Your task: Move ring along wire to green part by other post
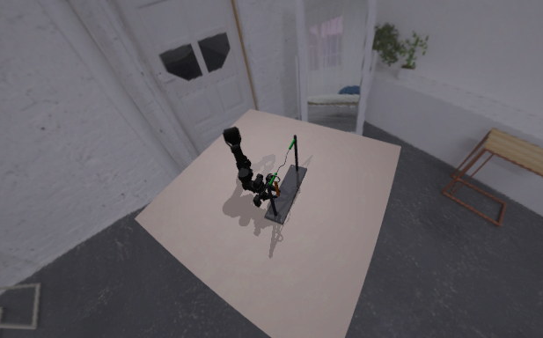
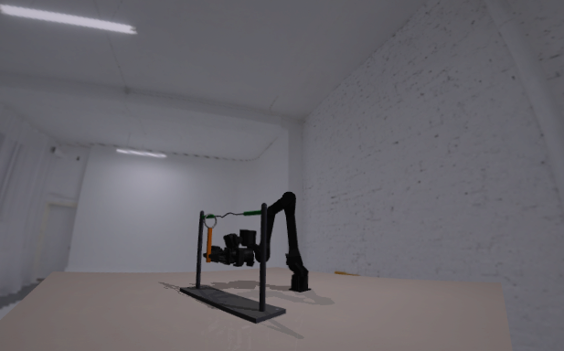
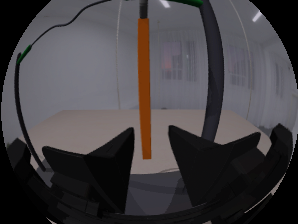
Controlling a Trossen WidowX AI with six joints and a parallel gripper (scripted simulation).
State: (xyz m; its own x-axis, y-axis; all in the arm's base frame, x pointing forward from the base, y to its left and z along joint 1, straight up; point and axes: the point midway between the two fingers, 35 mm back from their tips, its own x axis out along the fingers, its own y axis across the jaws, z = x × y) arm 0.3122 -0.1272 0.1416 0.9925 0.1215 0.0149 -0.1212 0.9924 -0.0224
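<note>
The ring (image 2: 210,221) hangs on the green wire part (image 2: 209,216) next to the left post (image 2: 199,249) (image 3: 212,63). Its orange handle (image 1: 277,189) (image 2: 208,244) (image 3: 144,90) hangs straight down. My gripper (image 1: 271,192) (image 2: 207,259) (image 3: 150,131) is low at the handle's bottom end. Its fingers stand apart on either side of the handle, with a gap showing on each side. The thin grey wire (image 2: 230,213) (image 3: 73,19) runs to the other green part (image 1: 290,143) (image 2: 251,212) (image 3: 27,52) by the second post (image 1: 296,151) (image 2: 263,256).
Both posts stand on a dark base plate (image 1: 292,189) (image 2: 235,305) on the beige table. My arm's base (image 2: 299,279) stands behind the plate. A wooden bench (image 1: 530,158) stands on the floor far to the right.
</note>
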